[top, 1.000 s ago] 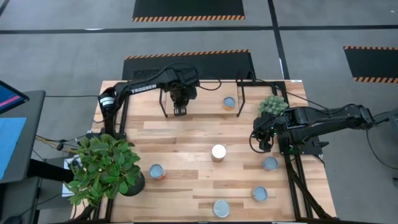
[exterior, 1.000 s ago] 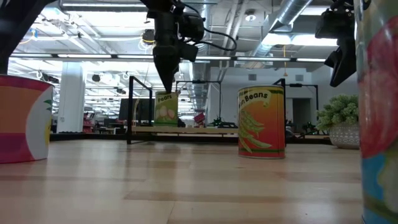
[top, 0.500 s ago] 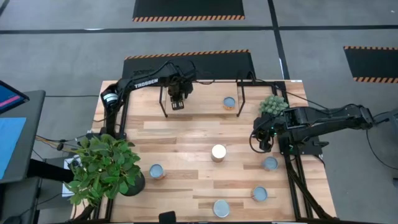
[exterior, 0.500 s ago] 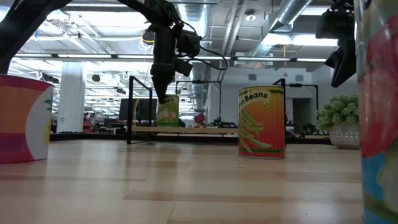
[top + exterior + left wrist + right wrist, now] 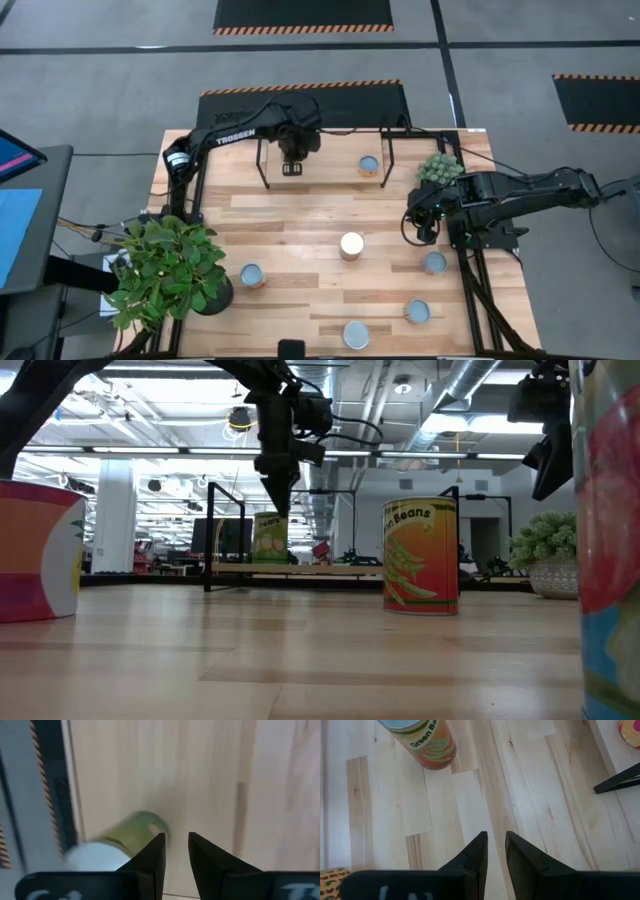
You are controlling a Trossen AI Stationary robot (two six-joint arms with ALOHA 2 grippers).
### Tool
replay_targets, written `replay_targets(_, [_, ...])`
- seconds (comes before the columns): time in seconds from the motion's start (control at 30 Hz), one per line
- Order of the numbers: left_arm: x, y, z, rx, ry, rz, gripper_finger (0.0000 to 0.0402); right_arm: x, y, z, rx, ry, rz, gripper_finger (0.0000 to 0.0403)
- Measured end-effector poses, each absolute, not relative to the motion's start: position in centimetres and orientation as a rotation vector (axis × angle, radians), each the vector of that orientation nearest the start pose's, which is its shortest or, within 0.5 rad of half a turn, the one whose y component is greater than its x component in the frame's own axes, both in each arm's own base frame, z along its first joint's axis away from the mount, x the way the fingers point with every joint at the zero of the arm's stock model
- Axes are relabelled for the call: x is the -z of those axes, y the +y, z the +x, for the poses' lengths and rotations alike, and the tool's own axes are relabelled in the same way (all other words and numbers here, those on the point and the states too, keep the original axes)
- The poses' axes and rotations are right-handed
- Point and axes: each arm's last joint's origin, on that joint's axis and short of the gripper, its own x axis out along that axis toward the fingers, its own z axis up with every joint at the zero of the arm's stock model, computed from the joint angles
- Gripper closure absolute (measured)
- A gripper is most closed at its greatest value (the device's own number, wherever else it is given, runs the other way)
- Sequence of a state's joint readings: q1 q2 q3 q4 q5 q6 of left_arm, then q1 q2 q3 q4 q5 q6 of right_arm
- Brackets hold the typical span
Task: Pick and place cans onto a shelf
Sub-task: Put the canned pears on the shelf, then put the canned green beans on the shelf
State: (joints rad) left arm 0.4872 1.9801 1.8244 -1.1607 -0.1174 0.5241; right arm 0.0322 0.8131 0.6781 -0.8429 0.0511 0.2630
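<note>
I am working the left gripper (image 5: 292, 168) at the far side of the table (image 5: 300, 215), poised over the shelf (image 5: 325, 172). In the left wrist view its fingers (image 5: 151, 855) stand a narrow gap apart with bare wood between them, so they are clamped on nothing. A green-labelled can (image 5: 131, 836) stands upright just beside one finger, outside the gap, with its white top toward the camera; in the low view the same can (image 5: 268, 537) stands on the shelf board directly below the fingertips. A second can (image 5: 369, 165), blue-topped, stands farther right on the shelf. The relation I steer by next is the lie of the cans not yet shelved. The white-topped can (image 5: 351, 244) stands upright mid-table, near and slightly right of my left gripper, and left of the right gripper (image 5: 417, 224). The right gripper sits closer to it, and the right wrist view shows that can (image 5: 424, 742) ahead of its fingers (image 5: 474, 855), which stand slightly apart over bare planks, holding nothing. Four more cans stand upright toward the near edge: one (image 5: 252, 276) on the left by the potted plant (image 5: 168, 270), one (image 5: 357, 334) at the near middle, and two (image 5: 434, 263) (image 5: 418, 311) on the right. All long axes are vertical, so I judge a top-down approach suits each. I judge the left-hand near can to be the left arm's pick; the right-hand pair belongs to the right arm.
</note>
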Motion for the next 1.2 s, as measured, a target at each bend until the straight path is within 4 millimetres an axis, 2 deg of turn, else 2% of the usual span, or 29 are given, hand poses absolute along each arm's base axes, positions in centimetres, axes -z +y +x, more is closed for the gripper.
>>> replay_targets(0.13, [-26.6, 19.8, 35.5, -0.144, 1.411, 0.243, 0.0329, -24.1, 0.3, 14.3, 0.146, 0.968, 0.201, 0.0308])
replay_targets(0.27, [-26.6, 20.2, 35.8, -0.195, 1.385, 0.296, 0.0329, -24.2, 0.3, 14.3, 0.146, 0.968, 0.201, 0.0308])
replay_targets(0.63, [-26.7, 20.2, 34.8, -0.272, 1.511, 0.303, 0.0329, -24.2, 0.3, 14.3, 0.146, 0.968, 0.201, 0.0308])
replay_targets(0.93, [-26.8, 20.1, 35.3, -0.283, 1.472, 0.321, 0.0329, -24.1, 0.3, 14.3, 0.146, 0.968, 0.201, 0.0308])
replay_targets(1.07, [-27.0, 19.0, 35.5, -0.23, 1.457, 0.244, 0.0329, -24.2, 0.3, 14.3, 0.145, 0.968, 0.2, 0.0308])
replay_targets(1.2, [-28.3, 16.2, 36.7, -0.072, 1.363, 0.091, 0.0329, -24.1, 0.3, 14.3, 0.146, 0.969, 0.2, 0.0308])
